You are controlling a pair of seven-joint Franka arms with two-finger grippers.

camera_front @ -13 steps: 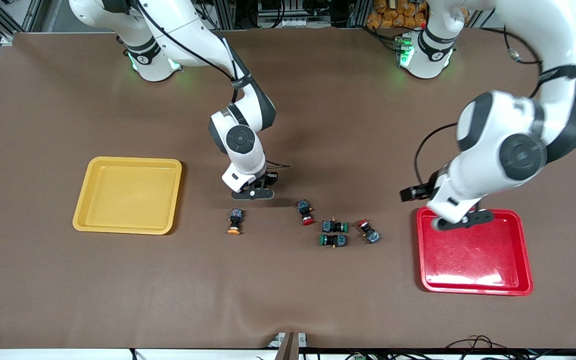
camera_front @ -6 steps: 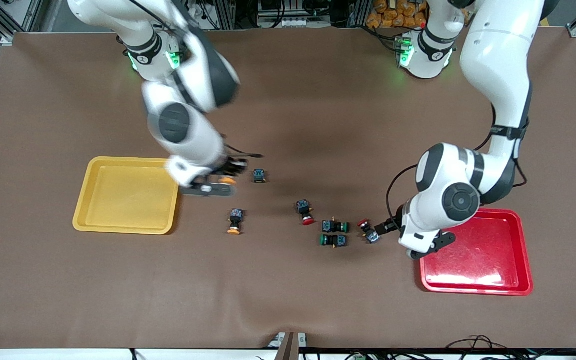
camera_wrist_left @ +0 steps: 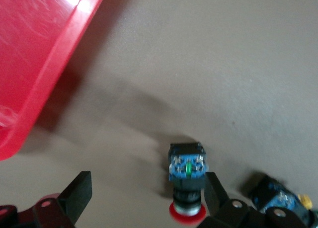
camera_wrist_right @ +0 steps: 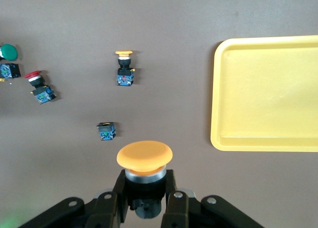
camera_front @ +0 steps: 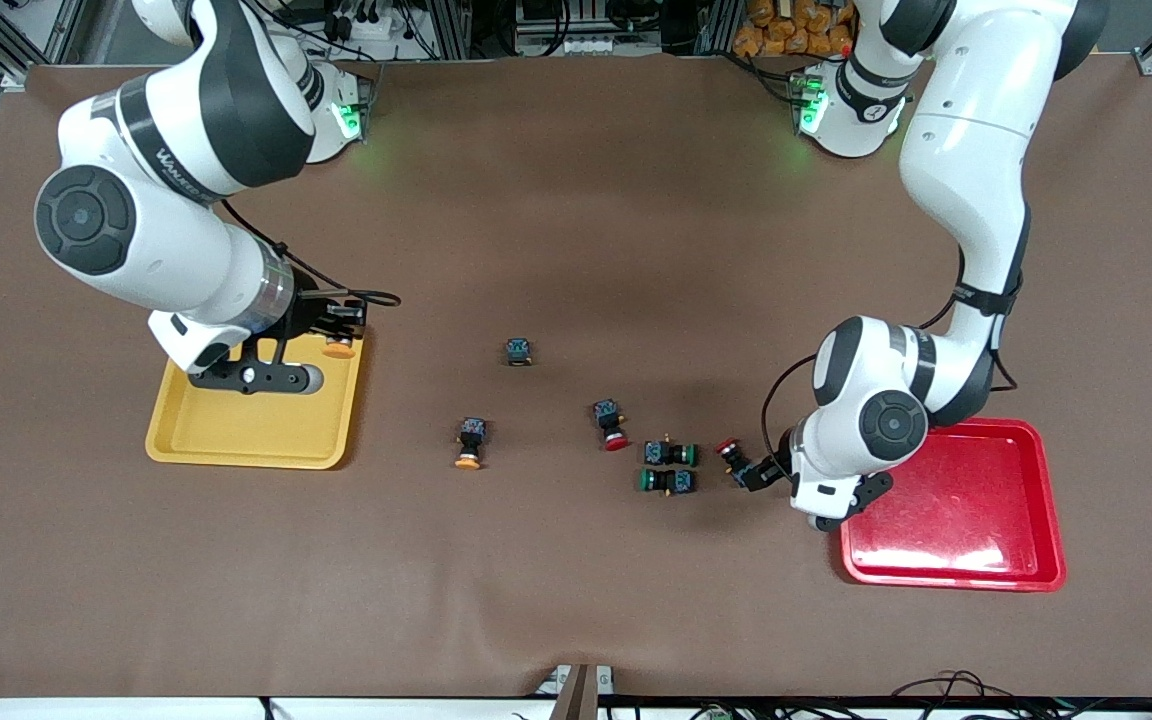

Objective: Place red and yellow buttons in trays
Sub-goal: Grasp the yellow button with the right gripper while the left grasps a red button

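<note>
Yellow-capped button [camera_wrist_right: 144,161] is clamped by its black body between the closed fingers of the right gripper [camera_front: 328,335], cap outward, and hangs over the edge of the yellow tray [camera_front: 236,440] that faces the table's middle. In the right wrist view the tray [camera_wrist_right: 278,138] lies just past the cap.

Second yellow button [camera_front: 470,442] lies on the table between the yellow tray and the cluster of switches, untouched.

Red button [camera_wrist_left: 187,177] lies on the table between the spread fingers of the left gripper [camera_front: 748,470]; one finger [camera_wrist_left: 218,198] stands close beside its body, the other [camera_wrist_left: 77,195] well apart. Nothing is gripped. The red tray [camera_front: 946,575] lies just beside this gripper, toward the left arm's end.

Second red button [camera_front: 611,424] lies near two green-capped switches [camera_front: 669,467]. A capless dark block [camera_front: 519,351] sits apart, farther from the front camera.
</note>
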